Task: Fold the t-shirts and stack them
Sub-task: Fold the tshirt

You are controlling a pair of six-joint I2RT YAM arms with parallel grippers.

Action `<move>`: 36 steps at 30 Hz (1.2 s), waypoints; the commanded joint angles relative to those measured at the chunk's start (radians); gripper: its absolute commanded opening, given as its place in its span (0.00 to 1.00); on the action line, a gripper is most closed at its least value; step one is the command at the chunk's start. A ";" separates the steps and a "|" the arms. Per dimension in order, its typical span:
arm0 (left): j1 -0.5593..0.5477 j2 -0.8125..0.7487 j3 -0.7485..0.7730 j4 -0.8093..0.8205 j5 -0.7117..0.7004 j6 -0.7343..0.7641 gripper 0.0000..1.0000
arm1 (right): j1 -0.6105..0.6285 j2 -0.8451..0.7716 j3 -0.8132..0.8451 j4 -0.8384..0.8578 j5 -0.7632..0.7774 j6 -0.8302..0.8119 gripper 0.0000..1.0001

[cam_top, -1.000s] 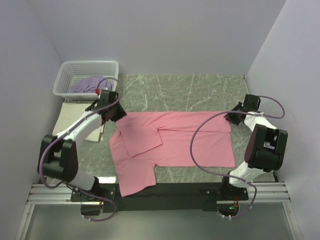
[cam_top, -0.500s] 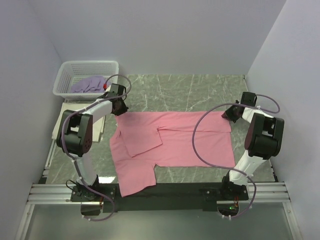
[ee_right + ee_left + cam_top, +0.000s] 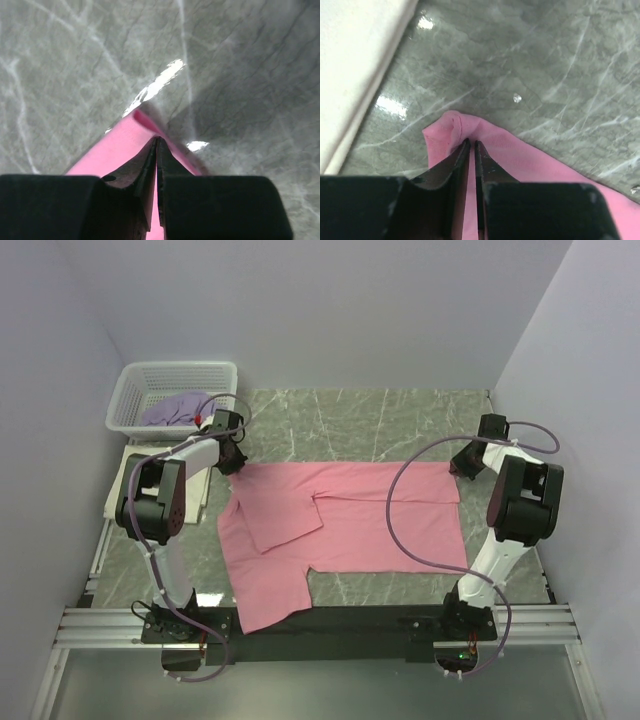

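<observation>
A pink t-shirt (image 3: 350, 525) lies spread on the marble table, one side folded in, a sleeve hanging toward the near edge. My left gripper (image 3: 232, 462) is shut on its far-left corner; the left wrist view shows that pink corner (image 3: 445, 132) bunched between the black fingers (image 3: 451, 172). At the far-right corner my right gripper (image 3: 460, 468) is shut on the fabric; in the right wrist view the pink edge (image 3: 131, 135) is pinched at the fingertips (image 3: 150, 155). A lavender t-shirt (image 3: 178, 408) sits in the basket. A cream t-shirt (image 3: 128, 478) lies folded left of the table.
A white lattice basket (image 3: 140, 380) stands at the far left corner. Grey walls close in on the left, back and right. The cream fabric (image 3: 355, 65) fills the upper left of the left wrist view. Marble table (image 3: 380, 420) shows beyond the shirt.
Both grippers moved out to the far corners of the pink t-shirt and closed on them. The shirt's far edge still looks about the same.
</observation>
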 commanded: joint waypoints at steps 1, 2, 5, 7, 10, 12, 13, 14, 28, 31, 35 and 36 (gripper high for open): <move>0.021 0.035 0.025 -0.045 -0.019 -0.012 0.17 | 0.006 0.037 0.074 -0.058 0.097 -0.032 0.09; 0.021 0.036 0.028 -0.042 -0.013 -0.010 0.17 | 0.004 0.045 0.085 -0.065 0.097 -0.035 0.09; 0.023 0.041 0.039 -0.032 0.023 -0.005 0.20 | 0.012 0.074 0.132 -0.097 0.097 -0.047 0.08; 0.021 0.042 0.054 -0.037 0.038 -0.005 0.22 | 0.021 0.086 0.158 -0.100 0.112 -0.058 0.08; 0.021 0.028 0.064 -0.045 0.041 0.004 0.22 | 0.038 0.019 0.120 -0.053 0.102 -0.070 0.08; 0.021 0.018 0.065 -0.048 0.040 0.011 0.23 | 0.049 -0.029 0.083 -0.031 0.115 -0.070 0.09; 0.021 0.013 0.064 -0.048 0.040 0.013 0.23 | 0.055 -0.081 0.068 -0.022 0.120 -0.068 0.11; 0.021 0.012 0.062 -0.046 0.041 0.016 0.23 | 0.055 -0.102 0.054 -0.010 0.117 -0.068 0.13; 0.021 0.045 0.039 -0.029 0.063 0.016 0.22 | 0.087 0.006 0.172 -0.132 0.097 -0.111 0.49; 0.021 0.047 0.037 -0.028 0.066 0.014 0.22 | 0.092 0.043 0.197 -0.161 0.131 -0.120 0.48; 0.021 0.058 0.042 -0.035 0.060 0.019 0.22 | 0.095 0.086 0.227 -0.193 0.157 -0.128 0.45; 0.021 0.061 0.044 -0.037 0.058 0.018 0.21 | 0.096 0.103 0.235 -0.201 0.161 -0.127 0.44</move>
